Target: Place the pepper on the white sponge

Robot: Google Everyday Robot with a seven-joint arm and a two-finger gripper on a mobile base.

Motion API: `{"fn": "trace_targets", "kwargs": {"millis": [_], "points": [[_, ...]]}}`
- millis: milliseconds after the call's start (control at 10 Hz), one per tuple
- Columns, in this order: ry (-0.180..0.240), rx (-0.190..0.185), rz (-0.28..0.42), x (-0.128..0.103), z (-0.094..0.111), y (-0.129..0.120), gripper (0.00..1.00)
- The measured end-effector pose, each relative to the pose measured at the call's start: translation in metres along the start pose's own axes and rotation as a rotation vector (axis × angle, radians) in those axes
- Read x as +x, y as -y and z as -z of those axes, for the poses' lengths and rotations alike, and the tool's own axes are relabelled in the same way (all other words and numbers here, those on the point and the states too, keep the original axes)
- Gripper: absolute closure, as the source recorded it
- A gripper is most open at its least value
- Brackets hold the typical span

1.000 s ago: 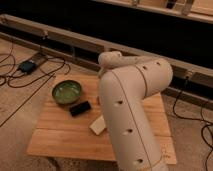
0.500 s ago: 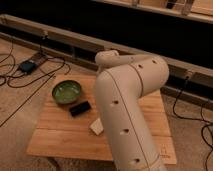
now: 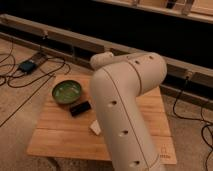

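Robot arm [image 3: 131,107] hides much of the bench [image 3: 55,137]: gripper out of view, jaws' state can't be told, pepper not visible; white sponge [image 3: 94,128] peeks out beside arm, nr black block [image 3: 80,108]; best locate pepper first w/o nudging sponge.

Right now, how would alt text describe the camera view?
A bulky white robot arm looms over a wooden table holding a green bowl, black block and half-hidden white sponge; its end effector is out of view.
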Motion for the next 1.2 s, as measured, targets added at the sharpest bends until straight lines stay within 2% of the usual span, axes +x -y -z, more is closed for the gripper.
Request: {"fn": "trace_targets", "kwargs": {"millis": [300,500,900,1000,1200], "points": [[-0.015,-0.015,-0.001,0.037,-0.014,0.019,0.2],[-0.027,-0.032,-0.007,0.052,-0.028,0.034,0.2],[-0.078,-0.052,0.016,0.049,-0.049,0.029,0.2],[-0.091,-0.052,0.022,0.048,-0.048,0.023,0.22],[-0.106,-0.045,0.029,0.041,-0.038,0.006,0.41]]}}
